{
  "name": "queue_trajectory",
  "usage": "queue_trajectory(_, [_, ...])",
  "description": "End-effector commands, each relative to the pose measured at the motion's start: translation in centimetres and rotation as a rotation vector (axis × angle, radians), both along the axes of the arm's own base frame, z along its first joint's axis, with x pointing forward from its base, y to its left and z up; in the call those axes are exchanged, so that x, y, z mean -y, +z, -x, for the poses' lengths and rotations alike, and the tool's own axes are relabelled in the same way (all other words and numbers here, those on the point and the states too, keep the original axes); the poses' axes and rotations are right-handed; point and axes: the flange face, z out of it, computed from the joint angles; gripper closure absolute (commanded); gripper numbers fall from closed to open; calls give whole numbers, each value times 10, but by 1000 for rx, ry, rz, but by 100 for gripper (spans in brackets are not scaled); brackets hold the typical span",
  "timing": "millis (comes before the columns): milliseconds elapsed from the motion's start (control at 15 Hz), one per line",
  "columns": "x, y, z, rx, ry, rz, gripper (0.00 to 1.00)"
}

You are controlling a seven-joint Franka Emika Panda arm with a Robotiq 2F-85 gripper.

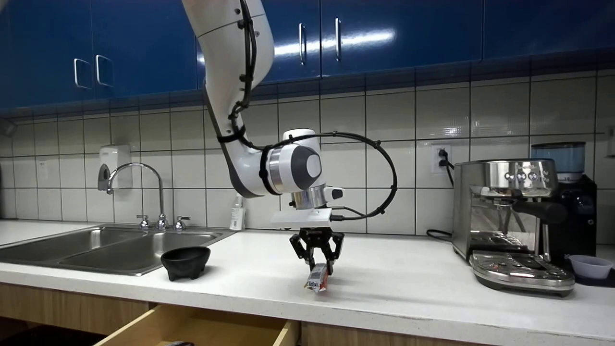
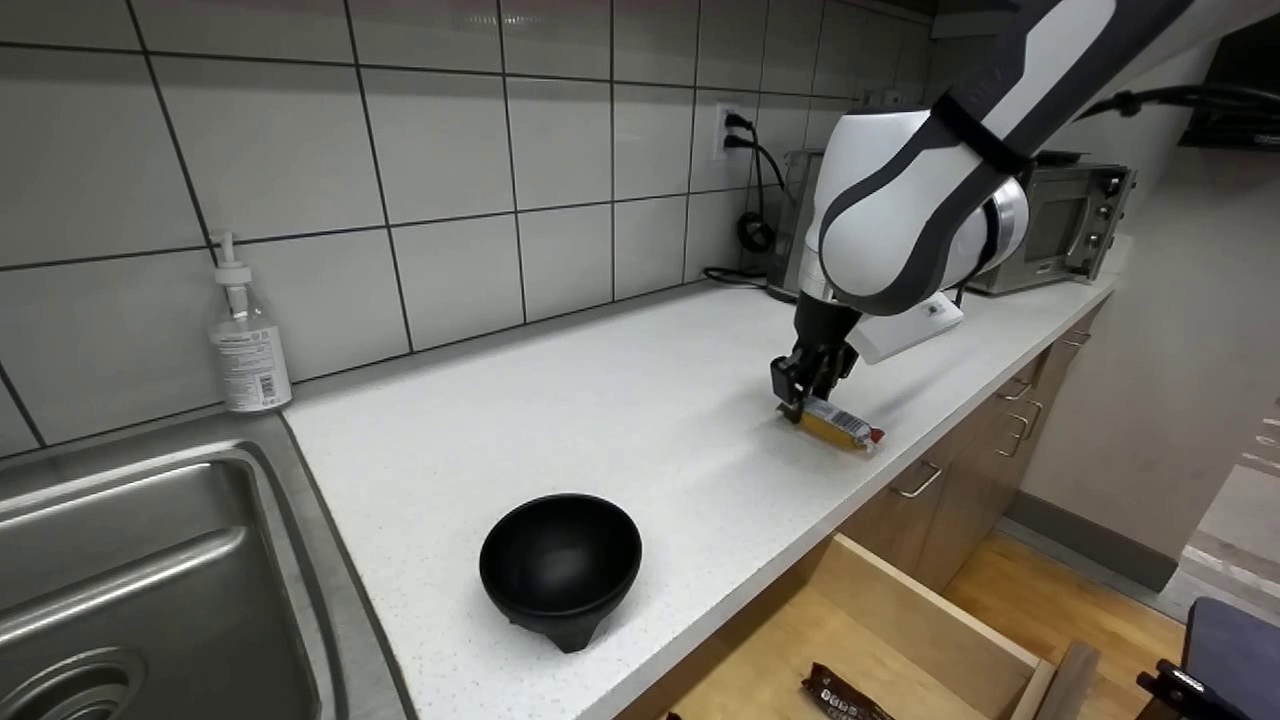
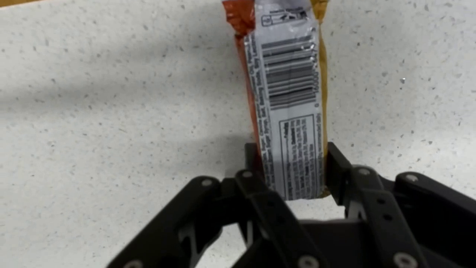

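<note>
A wrapped snack bar (image 3: 290,85) in orange, yellow and silver, printed with a barcode, lies between the pads of my gripper (image 3: 292,167). Both pads press against its long sides close to one end, so the gripper is shut on it. The rest of the bar sticks out past the fingers toward the counter's front edge. In both exterior views the gripper (image 1: 321,270) points down, low over the white counter (image 1: 384,283), with the bar (image 2: 838,424) at its fingertips. Whether the bar's underside touches the counter I cannot tell.
A black footed bowl (image 2: 560,565) stands on the counter beside the steel sink (image 1: 134,252). Below the front edge a wooden drawer (image 2: 925,605) is pulled out, with a dark wrapper (image 2: 842,694) inside. An espresso machine (image 1: 509,216) and a soap bottle (image 2: 250,350) are also on the counter.
</note>
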Motion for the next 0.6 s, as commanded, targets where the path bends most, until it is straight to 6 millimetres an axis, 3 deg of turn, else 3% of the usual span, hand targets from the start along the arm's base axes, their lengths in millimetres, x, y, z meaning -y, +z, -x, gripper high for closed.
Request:
queue_trajectory(0, [-12,17,18,25,-4,-6,81])
queue_trajectory(533, [-49,16,72,12,-67,-41,81])
